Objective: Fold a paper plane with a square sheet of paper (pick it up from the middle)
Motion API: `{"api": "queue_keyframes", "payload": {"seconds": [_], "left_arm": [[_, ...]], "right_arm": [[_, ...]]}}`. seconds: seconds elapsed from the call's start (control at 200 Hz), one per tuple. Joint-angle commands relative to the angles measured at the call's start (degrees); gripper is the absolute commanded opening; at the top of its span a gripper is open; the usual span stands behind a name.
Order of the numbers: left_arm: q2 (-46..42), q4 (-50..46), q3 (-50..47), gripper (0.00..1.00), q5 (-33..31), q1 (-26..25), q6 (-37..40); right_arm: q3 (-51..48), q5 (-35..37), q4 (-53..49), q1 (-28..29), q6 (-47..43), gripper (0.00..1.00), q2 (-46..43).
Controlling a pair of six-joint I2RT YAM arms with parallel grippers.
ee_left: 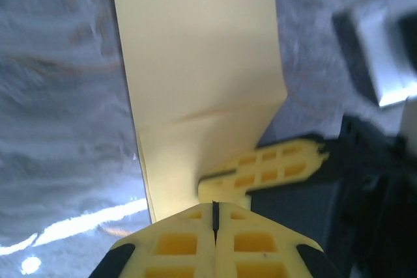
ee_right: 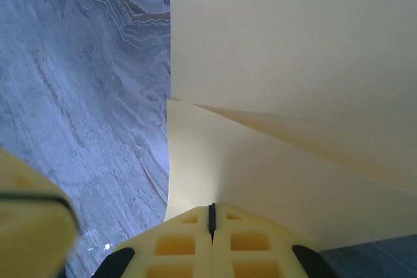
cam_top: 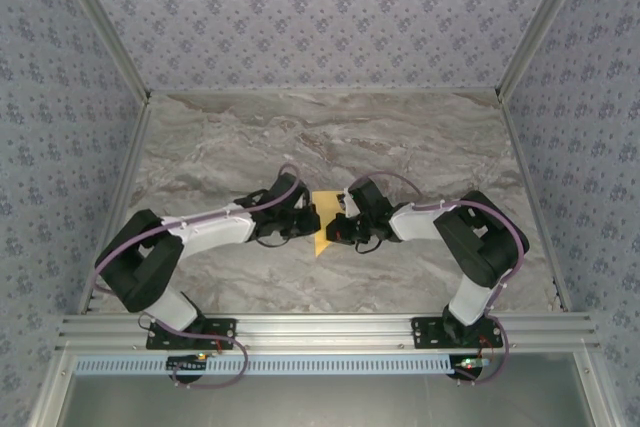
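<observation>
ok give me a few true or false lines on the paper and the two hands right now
1. The yellow sheet sits between the left hand and the right hand. True.
2. The right hand is wide open. False: its jaws are shut, pinching the sheet's edge.
3. The sheet lies perfectly flat. False: a crease runs across it and one part is bent up.
4. The table has a grey marble pattern. True.
5. The left hand's jaws are shut. True.
</observation>
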Motion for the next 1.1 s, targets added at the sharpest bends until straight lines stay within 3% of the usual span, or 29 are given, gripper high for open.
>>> {"api": "queue_keyframes", "payload": {"seconds": [0.0, 0.455, 0.779, 0.979, 1.094], "left_arm": [[0.39, 2.68, -1.45, 0.03, 2.8, -1.7, -3.65], [4.5, 4.03, -4.32, 0.0, 3.65, -3.01, -6.5], [5.32, -3.02, -5.59, 0.01, 4.37, -4.05, -5.54], [1.73, -8.74, -4.22, 0.0, 5.08, -4.1, -1.68], [-1.3, -7.11, -2.59, 0.01, 4.94, -4.06, -1.12]], "right_arm": [[-0.37, 3.42, -5.88, 0.29, -0.79, 0.0, 2.2], [0.0, 3.42, -5.76, 0.39, -0.08, 0.0, 3.17], [0.28, 4.22, -7.08, 0.3, 0.04, 0.0, 3.35], [-0.03, 4.74, -7.26, 0.26, 0.71, 0.0, 3.69], [0.05, 4.52, -7.26, 0.25, 0.89, 0.0, 4.18]]}}
